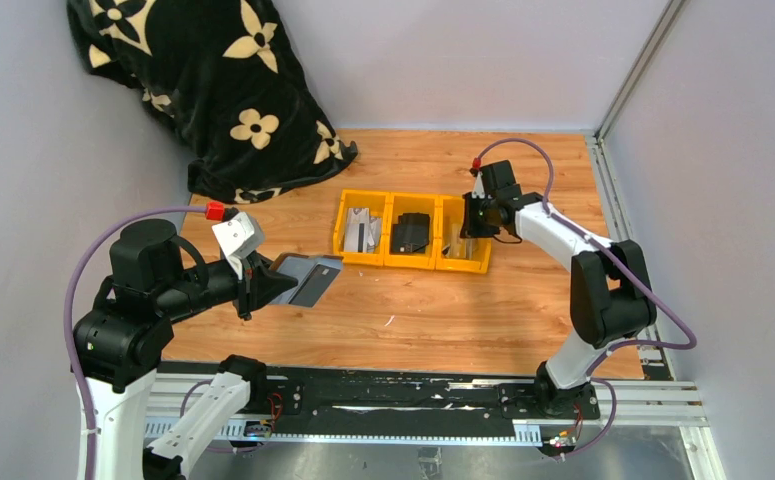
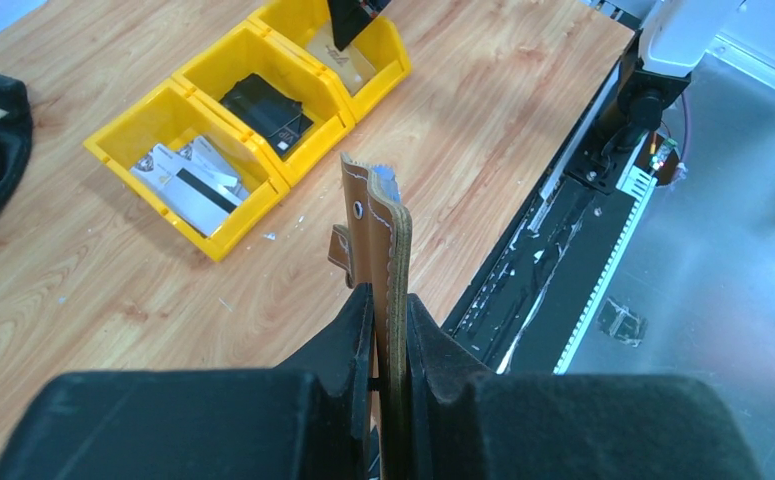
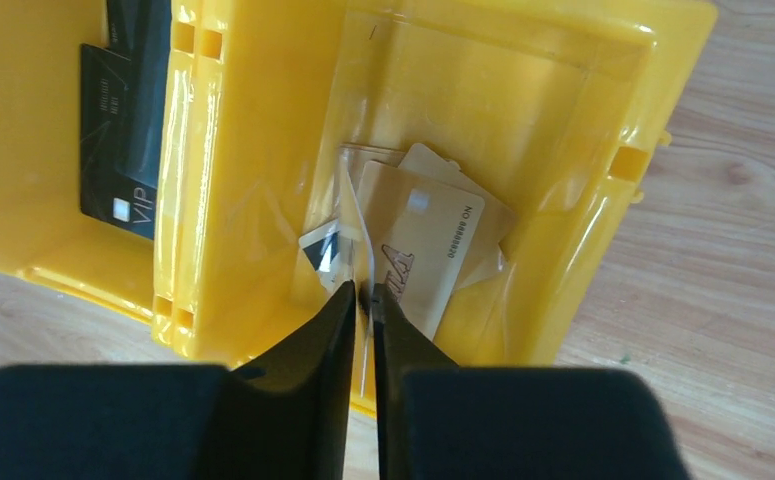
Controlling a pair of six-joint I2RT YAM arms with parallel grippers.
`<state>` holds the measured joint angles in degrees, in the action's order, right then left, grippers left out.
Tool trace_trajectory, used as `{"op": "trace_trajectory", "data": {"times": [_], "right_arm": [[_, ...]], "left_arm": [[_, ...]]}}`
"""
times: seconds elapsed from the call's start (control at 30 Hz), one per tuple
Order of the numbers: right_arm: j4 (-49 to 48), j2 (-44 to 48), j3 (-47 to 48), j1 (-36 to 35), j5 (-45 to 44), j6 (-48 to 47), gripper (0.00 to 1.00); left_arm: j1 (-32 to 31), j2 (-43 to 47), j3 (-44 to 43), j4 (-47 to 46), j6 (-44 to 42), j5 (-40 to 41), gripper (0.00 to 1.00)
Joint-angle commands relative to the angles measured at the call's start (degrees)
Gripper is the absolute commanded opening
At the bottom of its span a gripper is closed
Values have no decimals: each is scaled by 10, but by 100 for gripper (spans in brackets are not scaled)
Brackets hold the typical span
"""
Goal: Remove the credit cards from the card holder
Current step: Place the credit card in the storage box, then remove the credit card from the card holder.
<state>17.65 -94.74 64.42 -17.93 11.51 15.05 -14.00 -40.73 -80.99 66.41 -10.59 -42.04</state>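
Observation:
The brown leather card holder (image 1: 303, 278) hangs folded above the table's left front, its grey face toward the bins. My left gripper (image 1: 266, 277) is shut on its lower edge; in the left wrist view the card holder (image 2: 373, 235) stands upright between the black fingers (image 2: 348, 330), a grey card edge showing at its top. My right gripper (image 1: 475, 222) hovers in the rightmost yellow bin (image 1: 463, 266). There a thin credit card (image 3: 360, 235) stands edge-on between its fingertips (image 3: 363, 292), which are parted by a narrow slit. Gold credit cards (image 3: 428, 235) lie on the bin's floor.
Three yellow bins sit in a row: the left bin (image 1: 341, 235) holds white cards (image 2: 188, 180), the middle bin (image 1: 390, 240) black cards (image 2: 268, 105). A black flowered blanket (image 1: 203, 80) lies at the back left. A black rail (image 1: 383, 405) runs along the near edge.

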Motion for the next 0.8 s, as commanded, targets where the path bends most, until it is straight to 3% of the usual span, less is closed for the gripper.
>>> {"op": "trace_trajectory", "data": {"times": [0.0,0.17,0.3,0.37,0.5,0.63,0.77], "right_arm": [[23,31,5,-36,-82,-22,19],[55,60,23,-49,-158,-28,34],[82,105,42,-53,-167,-29,39],[70,152,46,-60,-115,-32,45],[-19,246,56,-108,105,-49,71],[-75,274,109,-228,313,-67,76],[-50,252,175,-372,344,-130,77]], "left_arm": [[-2,1,-11,-10,-9,-15,0],[-2,4,-14,-10,-11,-22,0],[-2,6,-14,-10,-9,-32,0],[-2,7,-12,-10,-10,-39,0],[-2,8,-4,-3,-22,-70,0],[-3,18,11,8,-51,-104,0],[-3,30,28,16,-79,-121,0]]}}
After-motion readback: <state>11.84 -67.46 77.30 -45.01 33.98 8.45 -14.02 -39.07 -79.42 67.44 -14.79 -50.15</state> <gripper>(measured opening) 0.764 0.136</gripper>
